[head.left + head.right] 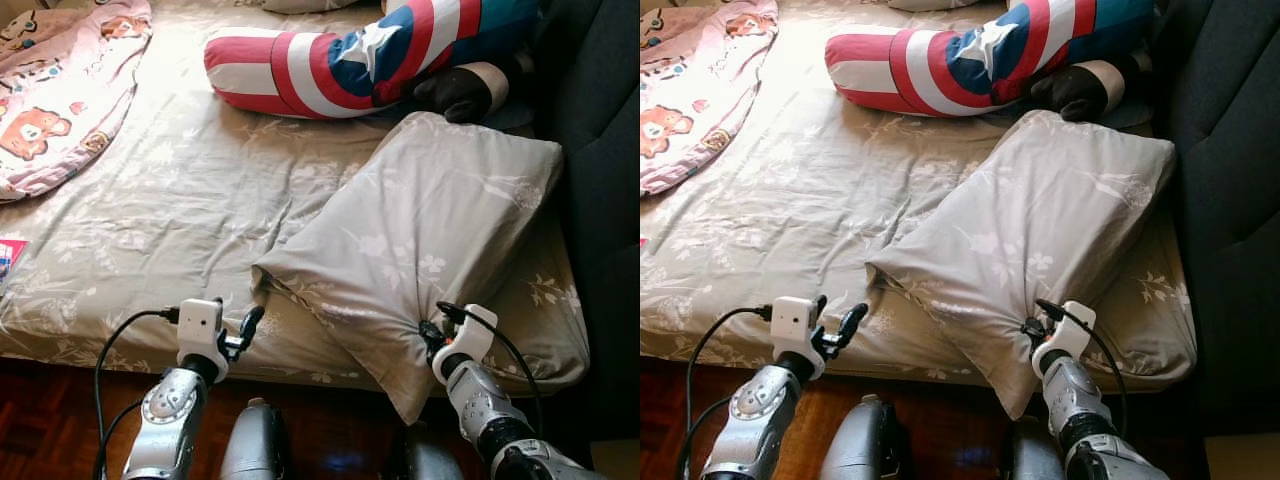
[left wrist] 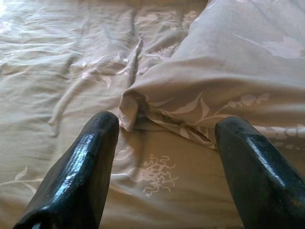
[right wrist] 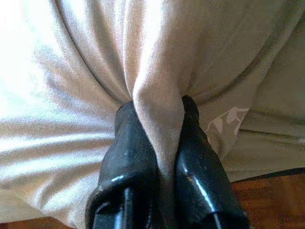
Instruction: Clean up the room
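Observation:
A grey floral pillow (image 1: 420, 230) lies slanted on the right half of the bed, one corner hanging over the front edge. My right gripper (image 1: 428, 328) is shut on a fold of the pillow (image 3: 157, 114) near that overhanging corner; the cloth bunches between the two black fingers (image 3: 128, 143). My left gripper (image 1: 248, 328) stands open just off the pillow's left corner (image 2: 131, 102), raised over the sheet, its fingers (image 2: 81, 167) apart with nothing between them.
The bed sheet (image 1: 170, 200) is grey with a floral print. A red, white and blue star-patterned cushion (image 1: 350, 55) lies at the back. A pink bear-print blanket (image 1: 55, 90) sits at the back left. A dark headboard (image 1: 600, 150) stands at right; wooden floor (image 1: 40, 420) below.

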### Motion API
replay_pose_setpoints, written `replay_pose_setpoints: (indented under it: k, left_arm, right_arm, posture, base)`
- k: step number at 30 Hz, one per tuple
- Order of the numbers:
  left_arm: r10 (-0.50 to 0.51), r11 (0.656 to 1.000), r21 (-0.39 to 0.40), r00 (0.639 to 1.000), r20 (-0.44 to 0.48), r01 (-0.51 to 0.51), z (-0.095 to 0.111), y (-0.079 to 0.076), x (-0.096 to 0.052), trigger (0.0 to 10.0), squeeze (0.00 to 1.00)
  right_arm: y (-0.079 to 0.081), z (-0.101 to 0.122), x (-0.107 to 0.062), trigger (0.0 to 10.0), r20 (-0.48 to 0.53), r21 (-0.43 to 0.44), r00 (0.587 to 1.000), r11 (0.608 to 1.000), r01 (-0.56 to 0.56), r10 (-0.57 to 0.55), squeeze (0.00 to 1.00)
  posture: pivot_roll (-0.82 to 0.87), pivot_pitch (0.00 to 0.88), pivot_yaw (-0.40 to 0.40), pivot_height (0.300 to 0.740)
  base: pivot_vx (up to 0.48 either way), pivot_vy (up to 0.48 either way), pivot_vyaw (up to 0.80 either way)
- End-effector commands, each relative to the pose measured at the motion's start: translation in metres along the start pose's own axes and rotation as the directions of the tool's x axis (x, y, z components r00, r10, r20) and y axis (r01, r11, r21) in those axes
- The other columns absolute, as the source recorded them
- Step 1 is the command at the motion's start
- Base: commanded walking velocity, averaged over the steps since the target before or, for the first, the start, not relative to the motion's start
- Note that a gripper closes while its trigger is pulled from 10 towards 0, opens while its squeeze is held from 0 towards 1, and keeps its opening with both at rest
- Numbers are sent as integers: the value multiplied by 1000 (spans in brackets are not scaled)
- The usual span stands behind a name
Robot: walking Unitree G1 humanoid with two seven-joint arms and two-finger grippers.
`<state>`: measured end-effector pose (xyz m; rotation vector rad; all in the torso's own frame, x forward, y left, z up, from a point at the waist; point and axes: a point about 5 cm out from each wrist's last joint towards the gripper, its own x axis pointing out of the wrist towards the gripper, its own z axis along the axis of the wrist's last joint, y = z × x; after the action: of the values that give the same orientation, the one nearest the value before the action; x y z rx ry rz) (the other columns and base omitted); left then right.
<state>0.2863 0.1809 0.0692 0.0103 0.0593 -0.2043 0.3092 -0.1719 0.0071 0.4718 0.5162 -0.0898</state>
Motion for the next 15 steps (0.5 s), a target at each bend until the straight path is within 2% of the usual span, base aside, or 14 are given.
replay_pose_setpoints:
  k: [1, 3, 8, 11, 13, 14, 15]
  left_arm:
    - [9, 1000, 2, 1000, -28, -9, -8, 1, -4, 10000, 0]
    - [12, 1000, 2, 1000, -27, -12, -8, 2, -3, 10000, 0]
    - [13, 1000, 3, 1000, -27, -13, -8, 2, -1, 10000, 0]
    - [10, 1000, 0, 1000, -24, -10, -8, 1, 1, 10000, 0]
    - [9, 1000, -2, 1000, -24, -9, -8, 1, 1, 10000, 0]
    - [9, 1000, -2, 1000, -24, -9, -8, 0, 2, 10000, 0]
    - [8, 1000, -3, 1000, -24, -9, -9, 0, 2, 10000, 0]
  right_arm:
    - [-10, -19, -5, 0, -71, -37, 996, 998, 59, -61, 0]
    - [-13, -8, -4, 0, -26, -77, 996, 994, 78, -81, 0]
    - [-33, 17, -6, 0, 71, -100, 984, 980, 173, -166, 0]
    - [-58, 50, -14, 0, 195, -144, 945, 945, 292, -263, 0]
    - [-64, 57, -16, 0, 222, -144, 934, 938, 315, -280, 0]
    - [-74, 70, -21, 0, 271, -143, 908, 919, 367, -321, 0]
    - [-77, 74, -23, 0, 285, -142, 899, 913, 382, -332, 0]
  posture:
    - [71, 217, 62, 647]
    - [66, 216, 61, 647]
    - [45, 212, 58, 647]
    - [34, 211, 54, 647]
    - [28, 208, 52, 647]
    - [25, 208, 51, 647]
    - [23, 208, 51, 647]
  base:
    - [0, 0, 0]
    - [0, 0, 0]
    - [0, 0, 0]
    - [0, 0, 0]
    - [0, 0, 0]
    - [0, 0, 0]
    - [0, 0, 0]
